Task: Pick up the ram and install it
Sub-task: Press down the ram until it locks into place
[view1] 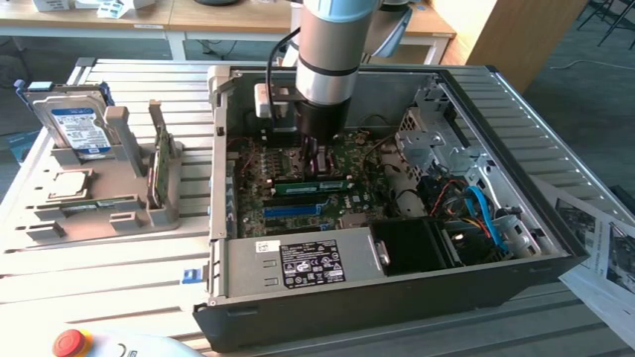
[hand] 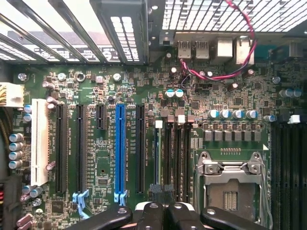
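A: Status of the job?

B: Arm is down inside the open computer case (view1: 397, 290), centre of the exterior view. The claw (view1: 320, 158) hangs just over the motherboard (view1: 297, 195), fingers clenched together. The ram (view1: 315, 185) lies as a long green stick in the board just below the claw, in line with the black slots. It looks seated or close to it; I cannot tell whether the latches have caught.

A: Is the claw gripping the stick?

B: I judge not. In the wrist view the dark fingertips (hand: 149, 213) sit at lower centre, closed, above the row of narrow memory slots (hand: 175, 160) beside the bare processor socket (hand: 230, 184). Whether they touch the stick's top edge is unclear.

A: So what is left?

B: The pick-up appears done, placement mostly done. Full seating unconfirmed.

A: Surroundings?

B: Case sits on a slatted metal table (view1: 129, 260). At left, a grey holder (view1: 109, 193) carries a hard drive (view1: 70, 123) with a blue label and an upright green card (view1: 159, 167). A red button (view1: 70, 342) at lower left, printed sheets (view1: 605, 253) at right. Wooden desks (view1: 149, 18) along the upper edge.
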Robot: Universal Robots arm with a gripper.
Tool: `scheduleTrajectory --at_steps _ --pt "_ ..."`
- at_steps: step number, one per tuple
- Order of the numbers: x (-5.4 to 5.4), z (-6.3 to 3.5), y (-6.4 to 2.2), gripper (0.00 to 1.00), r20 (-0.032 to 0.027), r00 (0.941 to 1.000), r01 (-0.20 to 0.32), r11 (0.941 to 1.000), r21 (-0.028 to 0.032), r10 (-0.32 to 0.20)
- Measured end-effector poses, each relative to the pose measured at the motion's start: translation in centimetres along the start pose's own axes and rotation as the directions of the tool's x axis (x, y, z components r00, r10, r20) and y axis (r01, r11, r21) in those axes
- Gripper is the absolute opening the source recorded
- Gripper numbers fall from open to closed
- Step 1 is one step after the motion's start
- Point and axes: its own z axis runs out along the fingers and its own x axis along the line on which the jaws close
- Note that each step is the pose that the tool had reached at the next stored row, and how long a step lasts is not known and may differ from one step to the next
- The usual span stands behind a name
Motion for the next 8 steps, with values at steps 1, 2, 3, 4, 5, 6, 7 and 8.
scheduleTrajectory --at_steps 1,2,3,4,5,6,7,8 --pt "0.0 -0.16 0.00 0.10 0.0000 1.0000 0.000 1.0000 0.0000 0.000" --pt "0.0 -0.32 0.00 0.10 0.0001 1.0000 0.000 1.0000 0.0000 0.000" --pt "0.0 -0.48 0.00 0.10 0.0001 1.0000 0.000 1.0000 -0.0001 0.000" --pt "0.0 -0.67 0.01 0.10 0.0000 1.0000 0.000 1.0000 -0.0002 0.000" --pt "0.0 -0.82 0.01 0.10 0.0000 1.0000 0.000 1.0000 -0.0002 0.000" --pt "0.0 -0.97 0.01 0.10 0.0001 1.0000 0.000 1.0000 -0.0001 0.000" --pt "0.0 -1.13 0.01 0.10 0.0000 1.0000 0.000 1.0000 -0.0002 0.000" --pt "0.0 -1.29 0.02 0.10 0.0000 1.0000 0.000 1.0000 -0.0002 0.000"
